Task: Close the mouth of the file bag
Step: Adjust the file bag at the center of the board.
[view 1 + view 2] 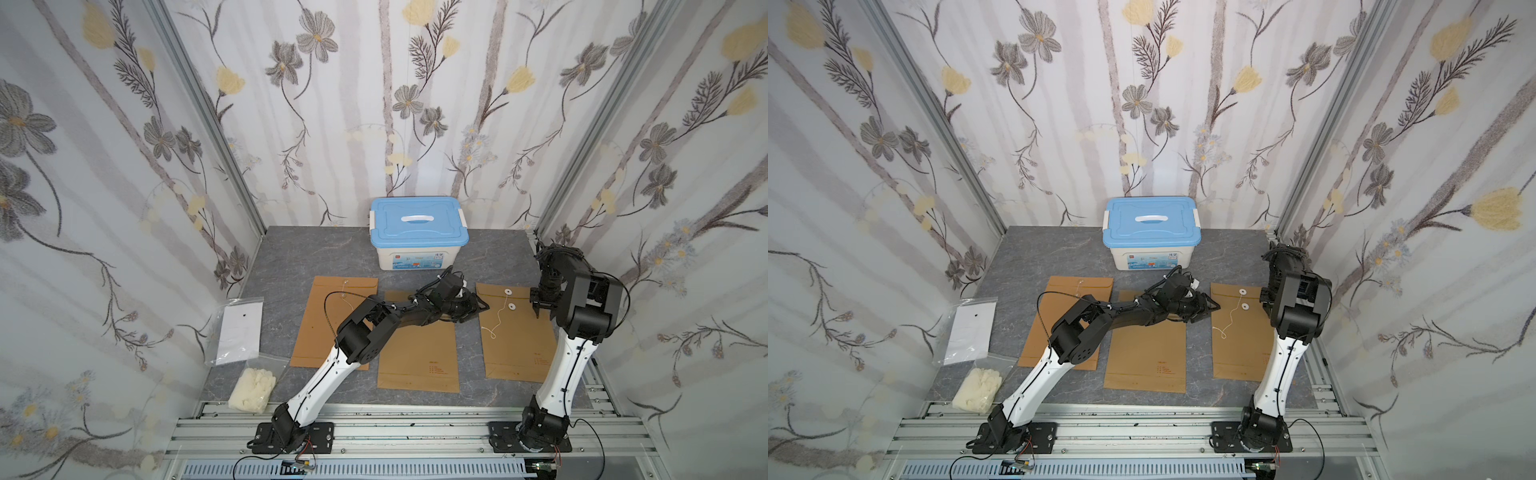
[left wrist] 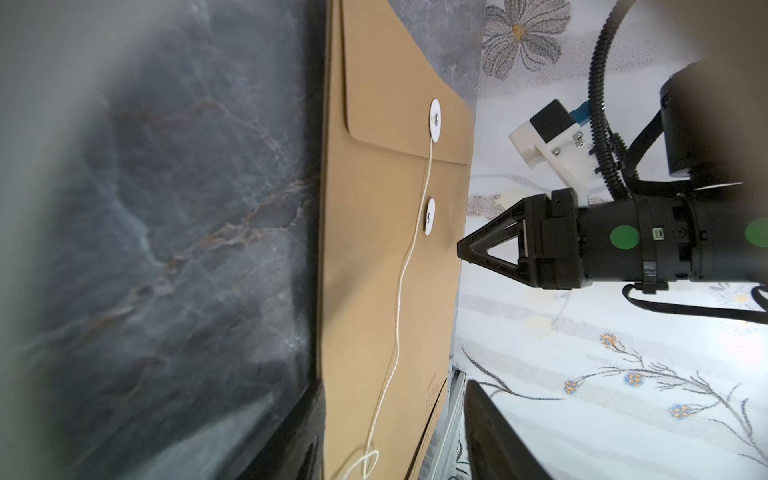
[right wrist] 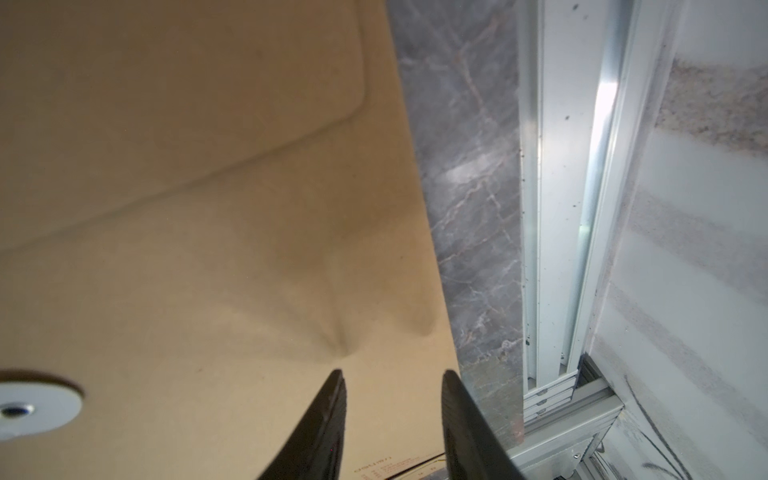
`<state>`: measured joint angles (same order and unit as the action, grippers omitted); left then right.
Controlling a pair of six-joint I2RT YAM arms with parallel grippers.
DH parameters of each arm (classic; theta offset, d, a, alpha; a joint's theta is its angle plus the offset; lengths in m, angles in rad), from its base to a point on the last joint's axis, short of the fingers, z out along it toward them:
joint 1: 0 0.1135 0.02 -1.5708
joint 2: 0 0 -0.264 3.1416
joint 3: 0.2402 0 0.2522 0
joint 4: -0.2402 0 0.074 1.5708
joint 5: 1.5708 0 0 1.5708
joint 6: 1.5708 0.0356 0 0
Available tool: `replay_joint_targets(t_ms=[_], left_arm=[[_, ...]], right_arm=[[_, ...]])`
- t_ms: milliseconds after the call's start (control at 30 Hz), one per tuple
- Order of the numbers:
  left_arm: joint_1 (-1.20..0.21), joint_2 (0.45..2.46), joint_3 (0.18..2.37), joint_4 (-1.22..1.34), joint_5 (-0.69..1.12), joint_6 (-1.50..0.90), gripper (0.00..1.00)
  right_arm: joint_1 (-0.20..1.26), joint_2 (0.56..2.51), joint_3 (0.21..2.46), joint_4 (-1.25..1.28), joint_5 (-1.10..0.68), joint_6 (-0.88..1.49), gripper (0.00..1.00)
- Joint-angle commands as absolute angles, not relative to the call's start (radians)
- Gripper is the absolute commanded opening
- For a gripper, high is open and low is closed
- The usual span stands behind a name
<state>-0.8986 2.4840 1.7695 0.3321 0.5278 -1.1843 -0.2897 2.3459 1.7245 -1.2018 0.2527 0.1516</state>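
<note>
Obscured: the left arm (image 1: 320, 382) covers the flap end of the middle file bag (image 1: 417, 357). The red print on the bags is unreadable.

The task file bag (image 1: 519, 345) lies flat at 3 o'clock of the middle one, with its flap (image 2: 386, 83) folded down. Its string (image 2: 405, 266) trails loose from the upper disc (image 2: 434, 120) past the lower disc (image 2: 429, 216).

The left gripper (image 1: 483, 308) is at the bag's 9 o'clock edge with its jaws apart; contact with the string cannot be told. The right gripper (image 3: 392, 380), fingers parted, sets its tips at the 3 o'clock edge, where the paper is dimpled.
</note>
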Motion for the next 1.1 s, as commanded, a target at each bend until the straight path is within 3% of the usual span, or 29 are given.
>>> replay_joint_targets(t_ms=[0,67,133,300,433,533,667,733,1067], left_arm=[[-0.892,2.426,1.730,0.352,0.504,-1.172,0.56],[-0.888,2.396,1.731,0.260,0.479,-1.128,0.57],[-0.887,2.358,1.706,0.215,0.442,-1.103,0.59],[-0.884,2.310,1.768,-0.014,0.413,-1.023,0.69],[-0.882,2.277,1.764,-0.071,0.416,-1.008,0.78],[-0.879,2.259,1.751,-0.098,0.417,-1.002,0.81],[-0.877,2.247,1.748,-0.126,0.426,-0.997,0.89],[-0.878,2.247,1.751,-0.140,0.433,-0.995,0.91],[-0.881,2.238,1.743,-0.156,0.450,-0.996,0.92]], right_arm=[[-0.271,2.267,1.733,-1.189,0.300,0.160,0.40],[-0.277,2.199,1.703,-1.178,0.176,0.186,0.39],[-0.281,2.133,1.636,-1.133,-0.061,0.235,0.39],[-0.257,1.956,1.302,-0.845,-0.545,0.485,0.44],[-0.190,1.845,1.157,-0.796,-0.534,0.570,0.50],[-0.144,1.824,1.102,-0.827,-0.404,0.590,0.51],[-0.117,1.794,0.974,-0.731,-0.485,0.665,0.51],[-0.105,1.780,0.957,-0.761,-0.404,0.650,0.51],[-0.081,1.780,0.873,-0.801,-0.372,0.622,0.45]])
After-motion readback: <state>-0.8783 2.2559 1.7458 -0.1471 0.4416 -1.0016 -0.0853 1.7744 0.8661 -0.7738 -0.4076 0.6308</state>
